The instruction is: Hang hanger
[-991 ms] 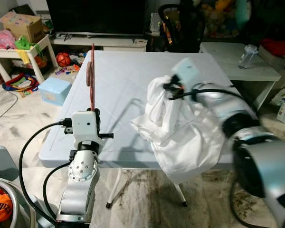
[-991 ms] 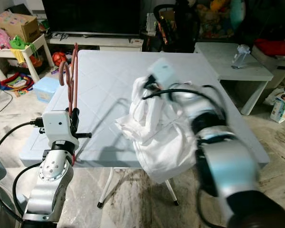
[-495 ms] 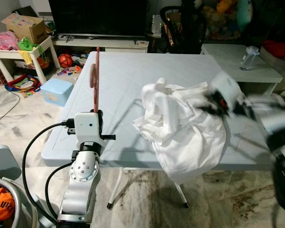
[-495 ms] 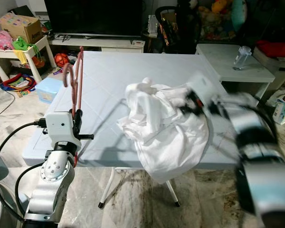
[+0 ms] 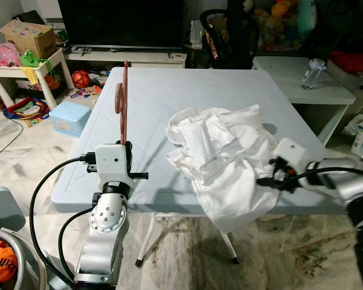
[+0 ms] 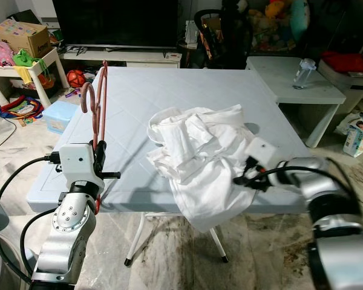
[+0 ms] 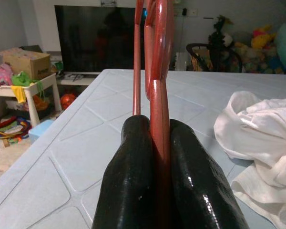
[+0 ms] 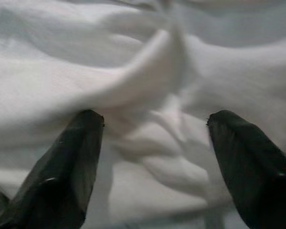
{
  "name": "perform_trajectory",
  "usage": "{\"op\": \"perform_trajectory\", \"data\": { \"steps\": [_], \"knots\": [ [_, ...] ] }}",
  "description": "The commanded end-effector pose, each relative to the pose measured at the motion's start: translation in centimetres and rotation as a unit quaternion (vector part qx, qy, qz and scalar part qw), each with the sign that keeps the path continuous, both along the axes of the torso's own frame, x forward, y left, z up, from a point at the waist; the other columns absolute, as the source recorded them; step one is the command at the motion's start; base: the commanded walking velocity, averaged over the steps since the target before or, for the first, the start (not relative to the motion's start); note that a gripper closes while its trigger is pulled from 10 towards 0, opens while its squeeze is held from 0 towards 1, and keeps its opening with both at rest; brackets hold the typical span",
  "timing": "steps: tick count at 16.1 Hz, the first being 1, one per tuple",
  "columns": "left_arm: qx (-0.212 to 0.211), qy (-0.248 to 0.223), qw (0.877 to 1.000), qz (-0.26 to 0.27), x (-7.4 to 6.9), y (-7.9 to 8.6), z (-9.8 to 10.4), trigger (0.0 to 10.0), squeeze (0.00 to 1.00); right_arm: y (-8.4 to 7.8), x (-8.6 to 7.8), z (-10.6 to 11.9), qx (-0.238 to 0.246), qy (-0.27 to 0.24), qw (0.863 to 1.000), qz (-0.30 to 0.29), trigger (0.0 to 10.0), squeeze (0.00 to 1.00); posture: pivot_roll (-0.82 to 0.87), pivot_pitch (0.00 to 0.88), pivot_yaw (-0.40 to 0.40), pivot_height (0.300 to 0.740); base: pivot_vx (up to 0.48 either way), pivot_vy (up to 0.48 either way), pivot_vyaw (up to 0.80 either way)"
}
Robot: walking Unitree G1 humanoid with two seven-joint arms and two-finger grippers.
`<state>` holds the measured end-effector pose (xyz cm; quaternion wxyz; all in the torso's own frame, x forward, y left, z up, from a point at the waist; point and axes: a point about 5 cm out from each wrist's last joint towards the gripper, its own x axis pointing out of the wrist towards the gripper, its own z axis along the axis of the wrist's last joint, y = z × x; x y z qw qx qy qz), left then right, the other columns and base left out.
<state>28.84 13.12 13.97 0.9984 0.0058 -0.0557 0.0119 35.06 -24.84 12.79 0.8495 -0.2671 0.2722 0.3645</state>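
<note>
Hanger (image 5: 121, 99), upright, clamped in the left gripper (image 7: 152, 157) beside the white shirt (image 5: 227, 160); right gripper (image 8: 155, 162), its 2 fingers apart at the shirt's table-edge side, risks dragging the overhanging cloth off the table (image 5: 163, 90).

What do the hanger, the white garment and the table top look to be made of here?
Hanger: reddish-brown with a smooth, slightly glossy sheen, probably lacquered wood or plastic; hard to tell which.
White garment: soft, thin woven or knit fabric, matte, crumpled into folds and drooping over the edge.
Table: pale blue-grey moulded plastic, judging by its embossed diamond grooves and rounded rim.
</note>
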Motion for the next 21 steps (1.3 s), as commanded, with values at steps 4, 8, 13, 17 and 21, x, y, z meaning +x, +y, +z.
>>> {"op": "perform_trajectory", "data": {
  "steps": [4,8,13,17,21],
  "knots": [
    [-0.001,0.012,1.0,-0.006,-0.1,-0.2,-0.4,10.0,0.0,4.1,0.3,-1.5,0.049,-0.011,0.999,0.011,10.0,1.0,0.11,0.0,-0.06,0.74,0.0,0.0,0.0],
    [0.0,0.012,1.0,-0.004,-0.1,-0.1,-0.4,10.0,0.0,7.1,0.5,-2.8,0.079,-0.021,0.997,-0.012,10.0,1.0,0.11,0.0,-0.066,0.74,0.0,0.0,0.0],
    [-0.001,0.011,1.0,-0.002,-0.1,-0.2,-0.4,10.0,0.0,13.8,1.5,-3.6,0.146,-0.046,0.982,-0.107,10.0,1.0,0.12,0.0,-0.074,0.74,0.0,0.0,0.0],
    [-0.001,0.011,1.0,0.001,-0.2,0.0,-0.3,10.0,0.0,15.2,3.7,-0.8,0.192,-0.096,0.939,-0.27,10.0,1.0,0.14,0.0,-0.08,0.74,0.0,0.0,0.0],
    [0.001,0.009,1.0,0.006,-0.3,0.1,-0.2,10.0,0.0,13.5,6.4,6.1,0.232,-0.225,0.838,-0.439,10.0,1.0,0.15,0.0,-0.086,0.74,0.0,0.0,0.0]
  ]
}}
